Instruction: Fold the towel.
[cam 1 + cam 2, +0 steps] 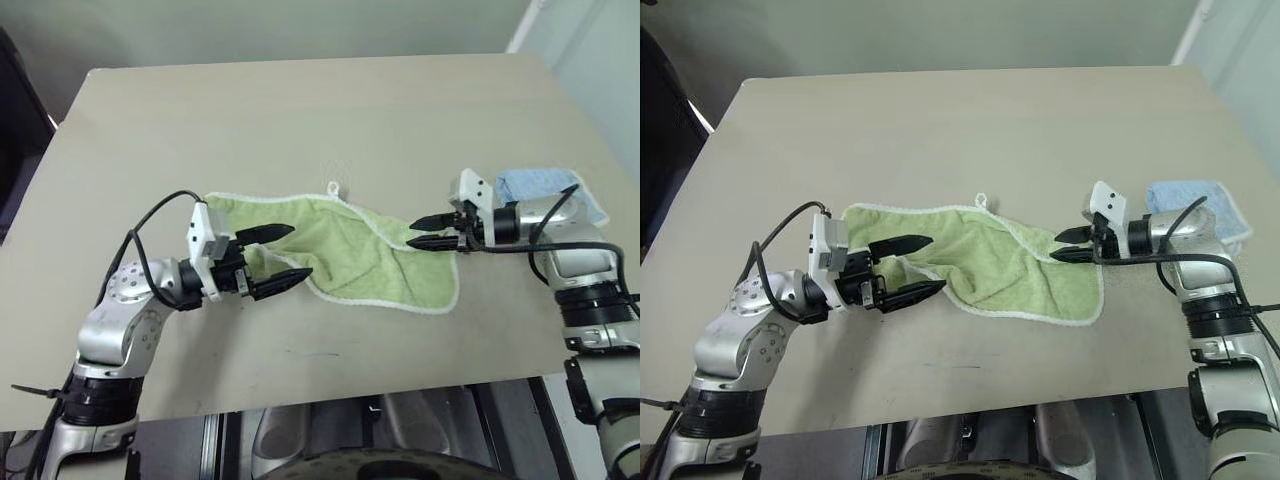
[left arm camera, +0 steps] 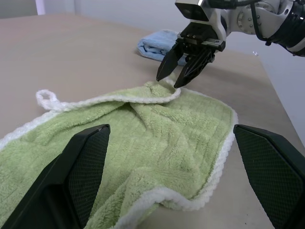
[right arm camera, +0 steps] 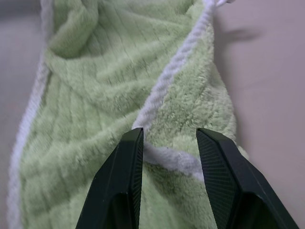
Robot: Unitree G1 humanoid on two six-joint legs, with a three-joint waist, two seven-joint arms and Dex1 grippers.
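Green terry, white stitched edging: the towel (image 1: 365,262) lies crumpled and partly doubled over itself near the middle of your tan table (image 1: 300,120), between the two arms. From the head views you see most of its outline, with a small white loop (image 1: 334,187) poking out from the far edge. No writing or label can be read on it in any view.

Your left gripper (image 1: 279,259) sits at the towel's left end, fingers spread wide, holding nothing. Its wrist view adds what the head views lack: the pile in ribbed rows, a fold running across the cloth, and the loop lying flat on the table.

Your right gripper (image 1: 429,231) is at the towel's right end, tips over a folded-back corner. In the right wrist view the fingers (image 3: 126,176) stand partly apart, with the white edging passing between them; whether they pinch the cloth you cannot tell.

A smaller light blue towel (image 1: 540,185) lies folded on the table behind the right arm, apart from the green one.
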